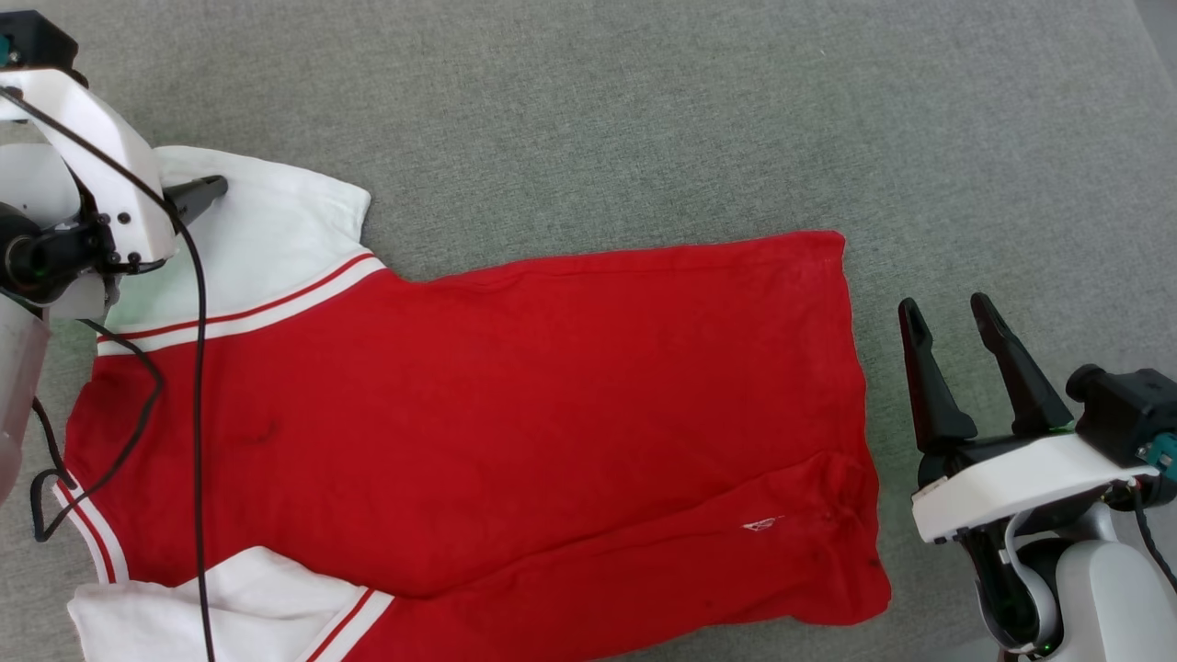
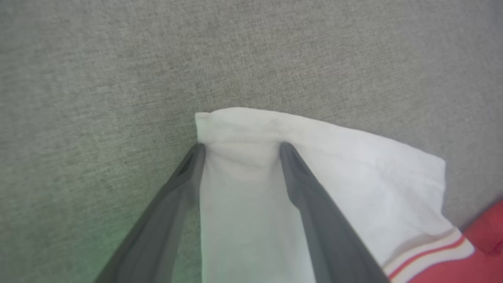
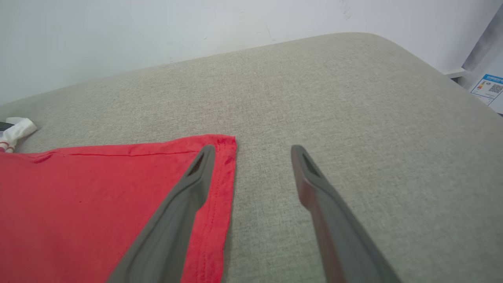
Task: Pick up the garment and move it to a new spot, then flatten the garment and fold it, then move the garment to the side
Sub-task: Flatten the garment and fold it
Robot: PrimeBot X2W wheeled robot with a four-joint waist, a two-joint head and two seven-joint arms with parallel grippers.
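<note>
Shirt laid out, both tools waiting at its ends

The red shirt (image 1: 478, 386) lies spread on the grey cushion (image 1: 644, 110), collar end to the robot's left. The left tool (image 2: 239, 147) is wide open, fingers straddling the far white sleeve (image 2: 353, 165) and pinching nothing, probably there to grip it. The right tool (image 1: 947, 308) hangs open and empty just beside the hem (image 1: 851, 368), well placed for a fold.

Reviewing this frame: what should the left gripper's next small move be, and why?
Probably shut the left gripper on the garment at its white sleeve: the sleeve's corner lies between its open fingers, while the right gripper hovers open beside the hem.
</note>
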